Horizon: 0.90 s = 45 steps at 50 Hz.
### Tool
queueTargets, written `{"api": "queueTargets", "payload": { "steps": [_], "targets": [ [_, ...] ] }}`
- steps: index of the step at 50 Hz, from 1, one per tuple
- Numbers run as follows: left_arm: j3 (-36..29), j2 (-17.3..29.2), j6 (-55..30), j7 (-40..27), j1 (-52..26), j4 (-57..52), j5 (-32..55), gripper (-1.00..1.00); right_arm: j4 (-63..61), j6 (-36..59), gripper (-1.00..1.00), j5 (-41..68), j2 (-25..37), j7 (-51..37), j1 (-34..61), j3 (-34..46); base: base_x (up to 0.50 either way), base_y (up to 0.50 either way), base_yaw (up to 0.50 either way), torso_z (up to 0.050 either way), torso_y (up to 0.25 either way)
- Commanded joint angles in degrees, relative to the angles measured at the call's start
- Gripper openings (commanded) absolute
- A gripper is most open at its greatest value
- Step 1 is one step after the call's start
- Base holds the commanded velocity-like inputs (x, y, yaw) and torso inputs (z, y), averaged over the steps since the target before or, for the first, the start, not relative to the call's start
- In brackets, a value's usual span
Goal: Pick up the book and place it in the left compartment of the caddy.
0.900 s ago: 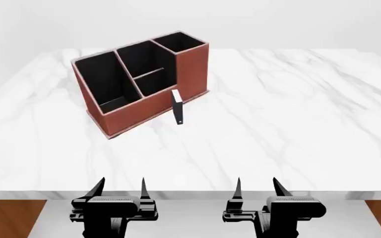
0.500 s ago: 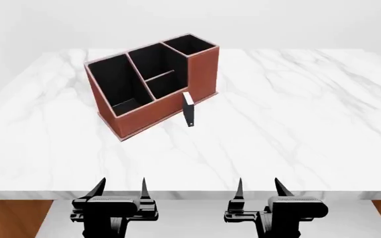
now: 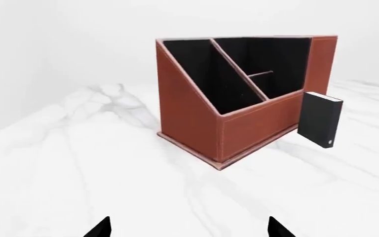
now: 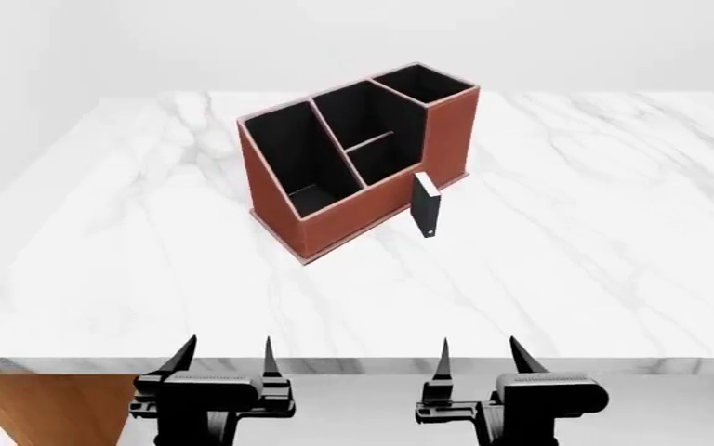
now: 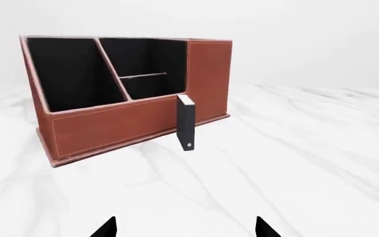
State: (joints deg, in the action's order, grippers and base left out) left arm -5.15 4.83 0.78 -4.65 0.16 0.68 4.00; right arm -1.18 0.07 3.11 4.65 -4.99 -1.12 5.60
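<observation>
Since the head view has swung left over the last second, the caddy (image 4: 357, 153) and the book (image 4: 426, 204) now sit nearer mid-frame instead of off at 10 o'clock. Nothing on the table actually moved, I think; it's just better framing for the reach. Book stands upright just beside the caddy's front wall, at 4 o'clock from the left compartment (image 4: 293, 158). Left gripper (image 4: 226, 358) and right gripper (image 4: 479, 358) both hang back, jaws apart, holding nothing.

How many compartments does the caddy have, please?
4 in the caddy: the left compartment, largest, at its low end; two small middle ones, one nearer the robot, one behind; a tall square one at the far end.
</observation>
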Motion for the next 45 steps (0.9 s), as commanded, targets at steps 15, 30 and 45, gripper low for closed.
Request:
{"api": "queueTargets", "payload": {
  "steps": [15, 30, 45],
  "targets": [
    [-2.27, 1.42, 1.38, -1.70, -0.09, 0.85, 1.29, 1.00, 1.03, -0.07, 1.00, 1.33, 1.82, -1.47, 0.42, 2.15, 0.00, 0.22, 0.00, 0.000, 0.000],
    [-3.17, 2.04, 1.36, -2.57, -0.23, 0.96, 2.13, 1.00, 1.16, -0.26, 1.00, 1.06, 2.27, -2.99, 0.30, 3.37, 0.00, 0.00, 0.00, 0.000, 0.000],
    [-3.93, 2.64, 1.31, -3.42, -0.37, 1.04, 2.68, 1.00, 0.54, 1.21, 1.00, 2.91, 2.70, -3.35, 0.50, 3.79, 0.00, -0.13, 0.00, 0.000, 0.000]
  ]
}}
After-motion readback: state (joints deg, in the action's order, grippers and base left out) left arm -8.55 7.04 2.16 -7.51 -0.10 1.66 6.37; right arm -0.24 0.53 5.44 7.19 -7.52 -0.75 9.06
